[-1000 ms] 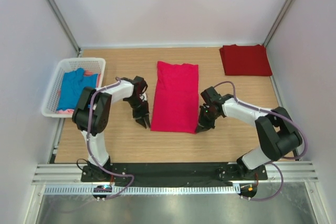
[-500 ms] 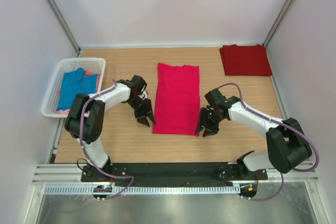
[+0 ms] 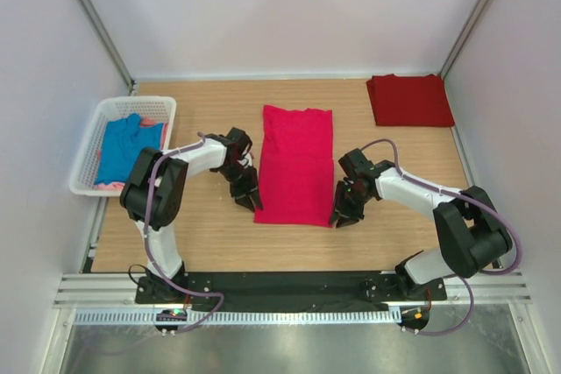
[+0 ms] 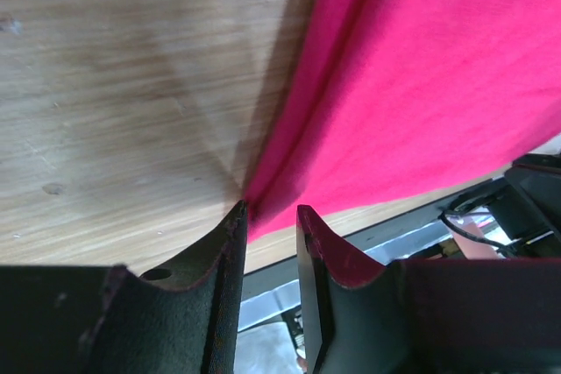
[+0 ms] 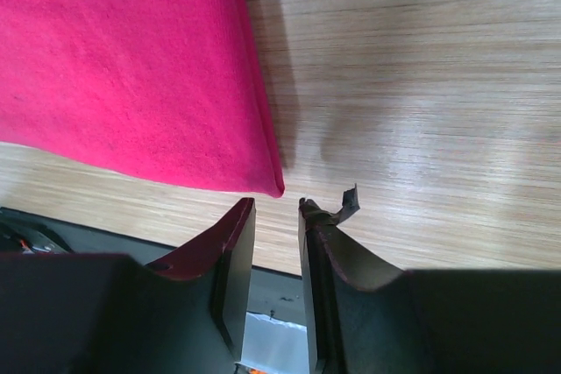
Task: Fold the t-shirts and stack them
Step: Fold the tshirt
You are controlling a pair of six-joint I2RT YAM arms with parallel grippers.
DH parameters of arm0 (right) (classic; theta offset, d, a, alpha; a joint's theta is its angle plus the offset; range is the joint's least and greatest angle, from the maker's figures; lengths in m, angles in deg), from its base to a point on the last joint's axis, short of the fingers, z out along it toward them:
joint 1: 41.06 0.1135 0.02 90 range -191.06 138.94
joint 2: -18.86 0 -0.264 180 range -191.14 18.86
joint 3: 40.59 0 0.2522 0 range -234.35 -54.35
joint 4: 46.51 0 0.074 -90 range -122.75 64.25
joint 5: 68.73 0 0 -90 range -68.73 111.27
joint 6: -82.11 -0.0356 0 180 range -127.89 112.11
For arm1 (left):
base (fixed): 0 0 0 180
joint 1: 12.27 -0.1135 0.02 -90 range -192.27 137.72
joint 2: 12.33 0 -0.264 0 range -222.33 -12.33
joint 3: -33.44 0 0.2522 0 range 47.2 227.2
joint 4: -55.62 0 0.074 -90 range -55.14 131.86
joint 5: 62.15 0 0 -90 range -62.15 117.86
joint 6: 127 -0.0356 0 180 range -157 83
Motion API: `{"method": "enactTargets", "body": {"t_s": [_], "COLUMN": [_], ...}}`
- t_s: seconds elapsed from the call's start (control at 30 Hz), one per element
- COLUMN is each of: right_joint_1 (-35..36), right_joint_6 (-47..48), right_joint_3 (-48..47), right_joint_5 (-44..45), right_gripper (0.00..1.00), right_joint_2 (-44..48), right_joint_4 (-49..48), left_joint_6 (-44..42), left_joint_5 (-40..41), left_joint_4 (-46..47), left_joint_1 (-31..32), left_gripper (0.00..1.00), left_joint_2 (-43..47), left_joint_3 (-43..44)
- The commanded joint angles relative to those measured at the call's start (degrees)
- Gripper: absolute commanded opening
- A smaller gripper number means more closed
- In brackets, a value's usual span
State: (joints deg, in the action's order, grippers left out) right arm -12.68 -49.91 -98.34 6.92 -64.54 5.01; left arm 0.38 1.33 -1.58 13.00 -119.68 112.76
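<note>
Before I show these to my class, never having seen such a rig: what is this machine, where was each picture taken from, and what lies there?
These are two robot arms bolted at the near edge of a wooden table. The wide picture looks down from above and behind them. The two close-ups come from a camera on each wrist, the dark prongs being that arm's own fingers. A bright pinkish-red t-shirt lies folded in the middle, a darker red t-shirt is folded at the far right corner, and a white basket on the left holds a blue t-shirt. The left gripper and right gripper sit at the bright shirt's two near corners, jaws slightly apart; neither visibly clamps it.
</note>
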Motion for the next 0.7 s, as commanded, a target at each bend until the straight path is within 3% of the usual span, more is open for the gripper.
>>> {"method": "enactTargets", "body": {"t_s": [0.0, 0.17, 0.33, 0.43, 0.57, 0.67], "right_joint_1": [-0.2, -0.2, -0.2, -0.3, -0.2, -0.2], "right_joint_6": [0.0, 0.7, 1.1, 1.4, 1.8, 1.9], "right_joint_3": [0.0, -0.7, -0.5, -0.5, -0.4, -0.3], "right_joint_5": [1.5, 1.6, 1.1, 0.6, 0.5, 0.7], "right_gripper": [0.34, 0.36, 0.35, 0.29, 0.07, 0.01], "right_joint_2": [0.4, -0.1, -0.3, -1.3, -1.9, -1.9], "right_joint_4": [-0.7, -0.2, -1.2, -2.1, -2.4, -2.3], "left_joint_6": [-2.0, -2.5, -2.1, -1.6, -0.2, 0.4], "left_joint_5": [1.5, 1.8, 1.0, 1.0, 1.1, 1.3], "left_joint_4": [-0.1, -0.1, -0.2, -0.5, -1.2, -1.7], "left_joint_1": [0.1, 0.3, 0.6, 0.8, 0.8, 0.8], "left_gripper": [0.3, 0.29, 0.02, 0.0, 0.0, 0.0], "left_joint_2": [-0.7, -0.8, 0.3, 2.8, 5.7, 6.5], "left_joint_3": [1.1, 1.0, 0.9, 0.0, -1.6, -3.1]}}
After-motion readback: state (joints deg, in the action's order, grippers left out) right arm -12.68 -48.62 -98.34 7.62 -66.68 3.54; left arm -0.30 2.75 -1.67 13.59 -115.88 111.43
